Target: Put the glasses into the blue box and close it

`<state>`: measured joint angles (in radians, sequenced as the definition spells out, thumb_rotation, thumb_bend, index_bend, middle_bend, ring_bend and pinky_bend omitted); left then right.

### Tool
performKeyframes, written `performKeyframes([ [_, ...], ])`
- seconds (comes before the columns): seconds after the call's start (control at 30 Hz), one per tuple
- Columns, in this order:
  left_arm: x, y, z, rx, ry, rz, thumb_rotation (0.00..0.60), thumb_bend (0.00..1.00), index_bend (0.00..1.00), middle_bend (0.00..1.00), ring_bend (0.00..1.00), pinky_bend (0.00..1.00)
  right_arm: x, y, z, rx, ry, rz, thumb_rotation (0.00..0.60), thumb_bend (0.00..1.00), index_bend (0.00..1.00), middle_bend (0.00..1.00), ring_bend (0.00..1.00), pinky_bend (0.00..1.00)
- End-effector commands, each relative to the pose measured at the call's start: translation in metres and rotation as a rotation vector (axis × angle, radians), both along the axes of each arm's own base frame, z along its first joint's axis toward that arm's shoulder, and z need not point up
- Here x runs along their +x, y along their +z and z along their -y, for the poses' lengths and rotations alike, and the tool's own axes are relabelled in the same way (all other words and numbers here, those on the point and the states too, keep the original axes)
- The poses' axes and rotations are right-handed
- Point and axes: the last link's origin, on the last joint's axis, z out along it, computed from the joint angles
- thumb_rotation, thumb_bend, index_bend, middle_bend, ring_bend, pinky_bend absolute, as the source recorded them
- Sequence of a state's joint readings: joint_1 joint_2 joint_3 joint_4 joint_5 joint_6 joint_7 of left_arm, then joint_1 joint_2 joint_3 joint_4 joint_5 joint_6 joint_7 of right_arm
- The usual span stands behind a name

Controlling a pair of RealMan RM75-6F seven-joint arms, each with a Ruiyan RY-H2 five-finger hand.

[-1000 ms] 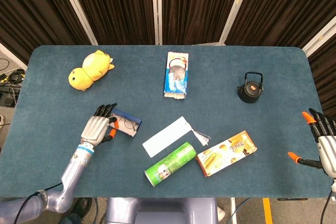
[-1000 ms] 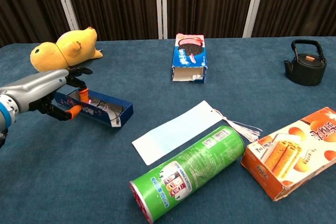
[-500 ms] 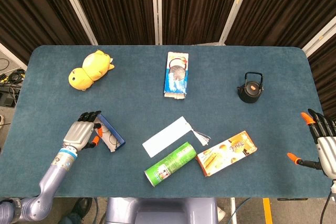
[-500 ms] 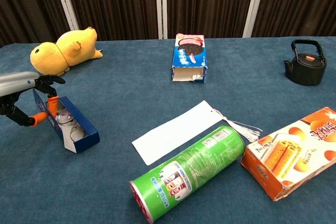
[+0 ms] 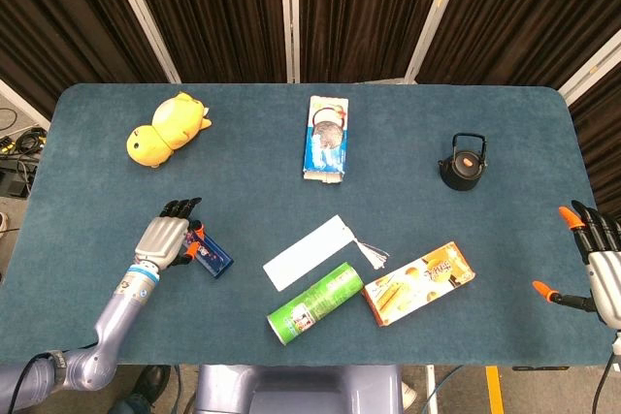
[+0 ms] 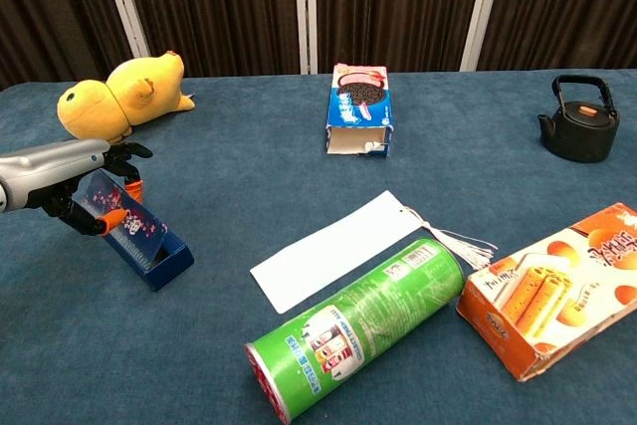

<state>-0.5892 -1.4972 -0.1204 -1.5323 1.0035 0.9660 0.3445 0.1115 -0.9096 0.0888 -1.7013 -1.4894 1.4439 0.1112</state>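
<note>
From the head view I have my left hand (image 5: 167,239) at about eight o'clock on the table (image 5: 243,181), its fingers curled over the near end of the blue box (image 5: 212,256), which lies just to the hand's four o'clock; I cannot see the glasses from up here. My right hand (image 5: 600,264) sits at the table's four o'clock edge, fingers spread apart and holding nothing. Around the middle I see a white paper strip (image 5: 306,252) with a green can (image 5: 314,303) at its six o'clock, an orange snack box (image 5: 418,283) toward four, a cookie box (image 5: 326,138) at twelve, a black kettle (image 5: 463,163) at two and a yellow plush toy (image 5: 165,129) at ten. In the chest view my left hand (image 6: 85,186) grips the blue box (image 6: 139,233) by its far end at nine o'clock, orange-tipped fingers (image 6: 112,216) pressing on the patterned lid, which slants down over the tray; whether it is fully seated I cannot tell.
</note>
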Motion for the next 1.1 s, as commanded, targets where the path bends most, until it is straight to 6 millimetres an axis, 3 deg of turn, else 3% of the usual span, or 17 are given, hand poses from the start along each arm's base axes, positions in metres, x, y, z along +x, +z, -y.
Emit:
performKeyframes([
  [0.03,0.0,-0.001,-0.002,0.006,0.0,0.01,0.6,0.5,0.54,0.0,0.0,0.0,0.0,0.0,0.0,0.001,-0.001,-0.001,0.6,0.0,0.0,0.0,0.0,0.0],
  [0.1,-0.001,-0.001,-0.003,0.01,0.0,0.019,0.6,0.45,0.42,0.0,0.0,0.0,0.0,-0.001,0.0,0.003,-0.001,-0.001,0.6,0.0,0.0,0.0,0.0,0.0],
  [0.2,0.0,0.0,-0.005,0.022,-0.001,0.051,0.6,0.32,0.11,0.0,0.0,0.0,0.0,-0.001,0.0,0.004,0.0,-0.002,0.6,0.0,0.0,0.0,0.0,0.0],
  [0.27,0.002,0.003,-0.006,0.036,-0.011,0.075,0.6,0.26,0.01,0.0,0.0,0.0,0.0,-0.001,0.0,0.003,0.0,-0.003,0.6,0.0,0.0,0.0,0.0,0.0],
  [0.5,0.005,0.021,-0.009,0.078,-0.056,0.138,0.6,0.23,0.0,0.0,0.0,0.0,0.0,-0.001,0.0,0.0,0.0,-0.004,0.6,0.0,0.0,0.0,0.0,0.0],
  [0.63,-0.005,0.027,-0.008,0.034,-0.079,0.077,0.6,0.2,0.0,0.0,0.0,0.0,0.0,0.0,0.0,0.0,0.0,-0.003,0.6,0.0,0.0,0.0,0.0,0.0],
  [0.87,-0.022,0.016,-0.017,-0.067,-0.105,-0.064,0.6,0.14,0.0,0.0,0.0,0.0,0.001,-0.002,-0.001,0.004,0.002,-0.006,0.6,0.0,0.0,0.0,0.0,0.0],
  [1.1,-0.019,0.002,-0.025,-0.075,-0.131,-0.073,0.6,0.15,0.04,0.02,0.0,0.0,0.0,-0.003,0.001,0.006,-0.005,-0.011,0.6,0.0,0.0,0.0,0.0,0.0],
])
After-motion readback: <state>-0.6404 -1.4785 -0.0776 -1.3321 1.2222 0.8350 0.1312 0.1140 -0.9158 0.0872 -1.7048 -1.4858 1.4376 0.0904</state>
